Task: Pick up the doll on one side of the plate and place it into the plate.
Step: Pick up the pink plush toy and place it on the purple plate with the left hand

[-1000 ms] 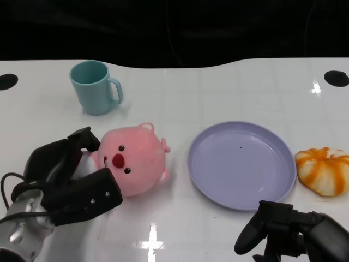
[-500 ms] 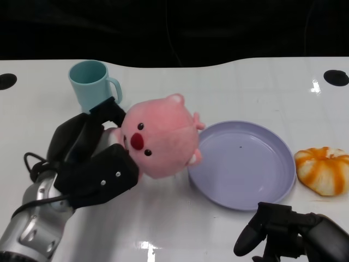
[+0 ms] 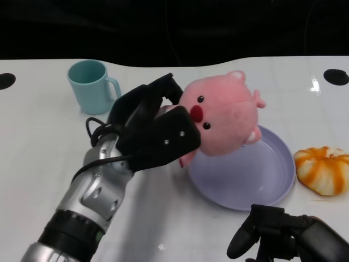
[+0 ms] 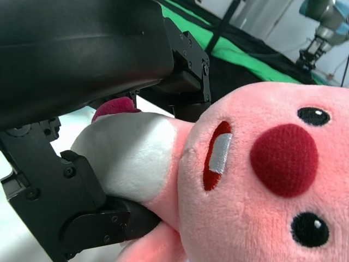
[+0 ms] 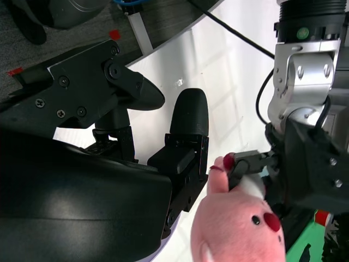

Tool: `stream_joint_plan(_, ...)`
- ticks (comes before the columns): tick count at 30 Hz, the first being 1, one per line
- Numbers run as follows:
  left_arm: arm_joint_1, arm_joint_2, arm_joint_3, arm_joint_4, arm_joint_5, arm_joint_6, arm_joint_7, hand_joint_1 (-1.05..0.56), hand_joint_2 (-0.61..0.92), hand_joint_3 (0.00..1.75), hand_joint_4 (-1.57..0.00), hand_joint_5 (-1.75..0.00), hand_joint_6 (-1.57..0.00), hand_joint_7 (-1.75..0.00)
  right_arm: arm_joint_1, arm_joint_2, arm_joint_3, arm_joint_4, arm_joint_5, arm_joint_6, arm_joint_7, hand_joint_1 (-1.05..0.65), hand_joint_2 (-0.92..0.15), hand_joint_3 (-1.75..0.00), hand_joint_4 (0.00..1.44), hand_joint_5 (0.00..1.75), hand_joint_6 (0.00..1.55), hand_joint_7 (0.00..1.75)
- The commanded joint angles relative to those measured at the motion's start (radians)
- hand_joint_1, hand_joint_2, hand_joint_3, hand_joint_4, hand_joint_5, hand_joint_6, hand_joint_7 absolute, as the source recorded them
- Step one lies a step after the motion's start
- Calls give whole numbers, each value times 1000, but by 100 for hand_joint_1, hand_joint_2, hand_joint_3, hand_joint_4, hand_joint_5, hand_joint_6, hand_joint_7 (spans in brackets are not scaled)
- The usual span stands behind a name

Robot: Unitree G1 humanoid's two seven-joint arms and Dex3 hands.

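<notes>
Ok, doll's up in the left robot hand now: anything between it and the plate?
Nothing visible. The left robot hand holds the doll above the plate's far-left rim; the plate's bare. The mug and orange toy sit off to the sides.

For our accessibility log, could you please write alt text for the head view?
The left hand holds a pink doll above the far-left rim of a purple plate. A teal mug and an orange-striped toy flank them.

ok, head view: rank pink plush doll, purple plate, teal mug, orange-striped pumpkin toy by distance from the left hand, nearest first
1. Pink plush doll: held in the left hand.
2. Purple plate: just right of it.
3. Teal mug: back left.
4. Orange-striped pumpkin toy: far right.
</notes>
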State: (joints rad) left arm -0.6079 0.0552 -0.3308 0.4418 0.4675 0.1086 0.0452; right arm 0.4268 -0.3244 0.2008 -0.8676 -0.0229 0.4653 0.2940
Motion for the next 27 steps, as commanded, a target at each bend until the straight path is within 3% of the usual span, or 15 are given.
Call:
stream_joint_plan(1,-63,-34,-31,56,27,13,7,-20,37,135,-101,-175,-80,-174,0,-1,5,-3,-4,-2,-8,-10,-63,-96,63,160,58,126)
stream_joint_plan(15,-214,-182,-74,317,37,86,26,-17,39,123,-97,-175,-76,-172,-8,-1,35,-7,-35,15,-25,-10,-64,-93,64,158,58,125)
stream_joint_plan(16,-220,-190,-70,329,32,91,23,-17,38,122,-96,-175,-76,-165,-9,-1,37,-6,-39,14,-26,-10,-64,-93,63,157,58,124)
stream_joint_plan(17,-226,-196,-68,338,27,100,15,-18,41,115,-91,-175,-73,-143,-10,-1,40,-6,-42,13,-27,-10,-64,-93,63,157,58,124)
stream_joint_plan(18,-231,-200,-67,344,24,108,1,-22,51,94,-85,-175,-67,-112,-10,-1,42,-6,-45,13,-28,-10,-64,-93,63,157,58,124)
stream_joint_plan(20,-236,-196,-74,347,16,111,-39,-27,72,59,-78,-175,-58,-72,-10,0,45,-8,-50,16,-29,-10,-65,-93,63,157,58,124)
stream_joint_plan(21,-234,-193,-75,344,12,107,-57,-34,84,38,-61,-164,-48,-48,-10,0,45,-9,-51,16,-30,-10,-65,-92,63,157,58,123)
stream_joint_plan(22,-230,-189,-76,334,7,108,-77,-37,88,30,-50,-153,-43,-38,-9,-1,45,-10,-52,18,-30,-10,-65,-92,63,157,58,123)
stream_joint_plan(24,-222,-182,-83,313,7,110,-104,-50,91,27,-20,-94,-31,-21,-9,0,42,-12,-51,18,-28,-9,-65,-92,64,157,58,123)
stream_joint_plan(27,-202,-163,-102,264,12,105,-144,-66,92,34,-2,-54,-17,-10,-7,0,33,-9,-45,9,-25,-9,-65,-91,63,157,59,122)
